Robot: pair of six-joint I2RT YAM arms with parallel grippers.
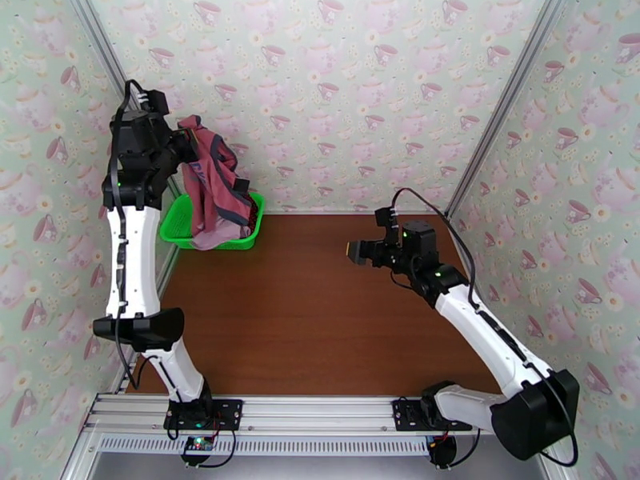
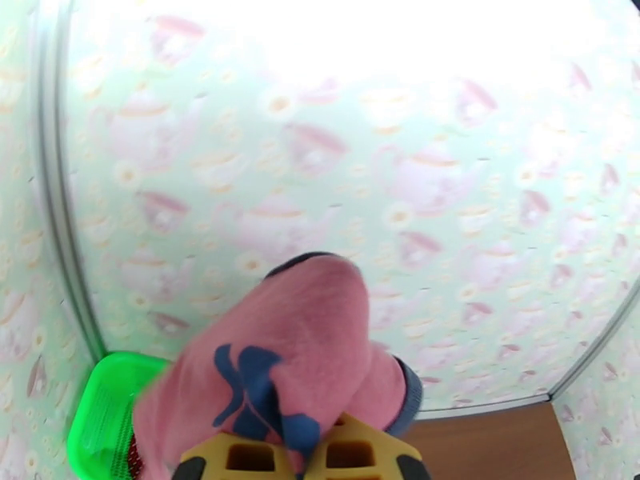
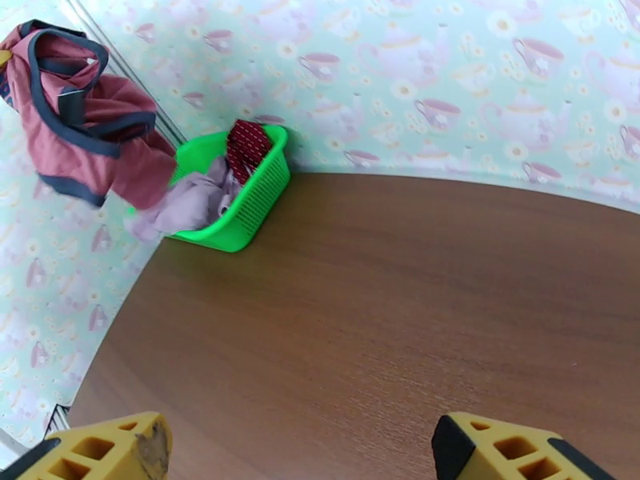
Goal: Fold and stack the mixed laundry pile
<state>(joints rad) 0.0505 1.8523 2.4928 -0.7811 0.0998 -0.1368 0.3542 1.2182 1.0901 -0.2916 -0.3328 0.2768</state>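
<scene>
Dusty-red tank top [image 1: 212, 186]: being held up over the green basket [image 1: 174, 230].
Left gripper [image 2: 302, 462]: being clamped on its fabric.
Right gripper [image 3: 300, 446]: being held wide — empty.
Care: lifting fully clear is being advised before tabling.

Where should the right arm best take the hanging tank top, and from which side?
Likely the lower hem of the tank top, from the table side: it hangs bunched from the shut left fingers over the basket, loose end lowest.
</scene>
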